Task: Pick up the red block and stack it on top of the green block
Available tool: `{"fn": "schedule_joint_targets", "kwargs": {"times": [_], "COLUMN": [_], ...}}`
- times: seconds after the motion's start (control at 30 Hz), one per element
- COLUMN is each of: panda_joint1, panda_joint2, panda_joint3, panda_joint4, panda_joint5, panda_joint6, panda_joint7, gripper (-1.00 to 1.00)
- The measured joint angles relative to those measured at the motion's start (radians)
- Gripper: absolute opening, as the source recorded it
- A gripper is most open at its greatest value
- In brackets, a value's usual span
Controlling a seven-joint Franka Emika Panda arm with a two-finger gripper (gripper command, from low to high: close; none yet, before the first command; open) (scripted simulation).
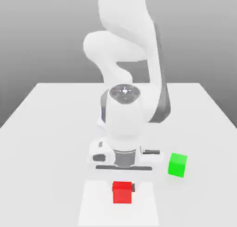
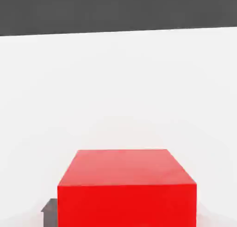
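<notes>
Ext. view: arm (image 1: 124,18) comes in from 12 o'clock, bent; wrist (image 1: 124,113) upright, approx. center; tool (image 1: 123,187) at 6 o'clock, pointing down.

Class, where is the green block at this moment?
In the exterior view, the green block sits on the table, toward the view's right, beyond the red block.

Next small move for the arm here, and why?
Probably close the fingers, if not already tight: the red block sits at the gripper, dark fingertip parts showing beside it, while the green block stands apart.
</notes>
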State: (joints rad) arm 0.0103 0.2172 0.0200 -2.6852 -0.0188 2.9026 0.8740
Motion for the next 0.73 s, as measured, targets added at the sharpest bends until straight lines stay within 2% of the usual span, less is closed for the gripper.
{"fn": "schedule_joint_targets", "kwargs": {"times": [0.13,0.4,0.5,0.63,0.67,0.73], "panda_joint1": [0.004,0.331,0.350,0.337,0.339,0.337], "panda_joint2": [-0.139,-0.410,-0.360,-0.223,-0.191,-0.191], "panda_joint3": [0.012,0.188,0.214,0.211,0.203,0.203], "panda_joint4": [-0.023,-0.188,-0.203,-0.201,-0.199,-0.199], "panda_joint5": [0.015,0.122,0.099,0.011,-0.016,-0.016], "panda_joint6": [-0.116,-0.219,-0.154,-0.022,0.007,0.007], "panda_joint7": [-0.012,-0.151,-0.142,-0.082,-0.063,-0.063], "gripper": [-1.00,-1.00,-1.00,-1.00,1.00,1.00]}}
